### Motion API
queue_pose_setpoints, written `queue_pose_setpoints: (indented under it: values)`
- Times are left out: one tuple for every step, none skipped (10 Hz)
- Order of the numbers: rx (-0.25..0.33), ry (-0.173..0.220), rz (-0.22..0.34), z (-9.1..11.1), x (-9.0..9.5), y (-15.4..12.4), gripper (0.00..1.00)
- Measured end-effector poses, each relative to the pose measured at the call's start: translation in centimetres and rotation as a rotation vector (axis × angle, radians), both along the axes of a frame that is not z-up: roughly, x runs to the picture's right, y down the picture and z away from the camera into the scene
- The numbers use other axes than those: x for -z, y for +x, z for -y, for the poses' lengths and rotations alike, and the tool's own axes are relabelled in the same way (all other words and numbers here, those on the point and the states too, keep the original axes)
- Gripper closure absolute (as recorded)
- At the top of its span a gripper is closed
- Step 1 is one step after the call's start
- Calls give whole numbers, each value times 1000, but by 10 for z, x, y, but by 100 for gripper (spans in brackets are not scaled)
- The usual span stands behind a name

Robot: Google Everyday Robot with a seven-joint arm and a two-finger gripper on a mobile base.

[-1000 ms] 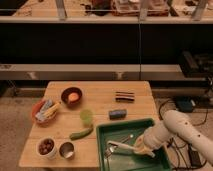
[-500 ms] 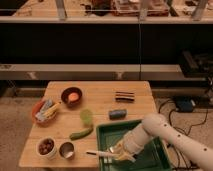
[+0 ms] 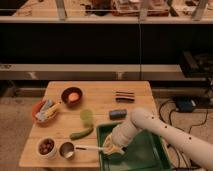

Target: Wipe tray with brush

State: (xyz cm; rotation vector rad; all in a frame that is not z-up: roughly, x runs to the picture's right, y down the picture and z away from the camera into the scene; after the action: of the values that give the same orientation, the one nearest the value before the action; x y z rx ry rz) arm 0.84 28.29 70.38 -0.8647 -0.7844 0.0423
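Observation:
The dark-green tray point(image 3: 145, 156) lies at the front right of the wooden table. My gripper point(image 3: 113, 145) is over the tray's left rim, at the end of the white arm that reaches in from the lower right. It is shut on the brush point(image 3: 90, 148), a slim whitish stick. The brush lies almost level and pokes left out of the tray towards a metal cup point(image 3: 66, 149). The end of the brush inside the gripper is hidden.
On the table point(image 3: 100, 102): a white bowl of dark fruit point(image 3: 46, 146), a green cucumber-like piece point(image 3: 81, 133), a green cup point(image 3: 86, 116), a red bowl with packets point(image 3: 46, 110), a dark bowl with an orange item point(image 3: 72, 95), a blue object point(image 3: 118, 114), a dark bar point(image 3: 125, 96).
The gripper has swept left across the tray from its right side to its left rim, carrying the brush; the brush's end now sticks out past the rim near the metal cup.

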Motion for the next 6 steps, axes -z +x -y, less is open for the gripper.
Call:
queue_pose_setpoints:
  values:
    - [-4,4,-11,5,-9,10,100]
    - [-15,9,-26,9,-16,22,100]
    - [-29,12,-53,12,-24,44,100]
    - [-40,15,-78,14,-27,63,100]
    - [-53,18,-105,16,-30,80,100]
    - [-68,14,-153,17,-34,107,100]
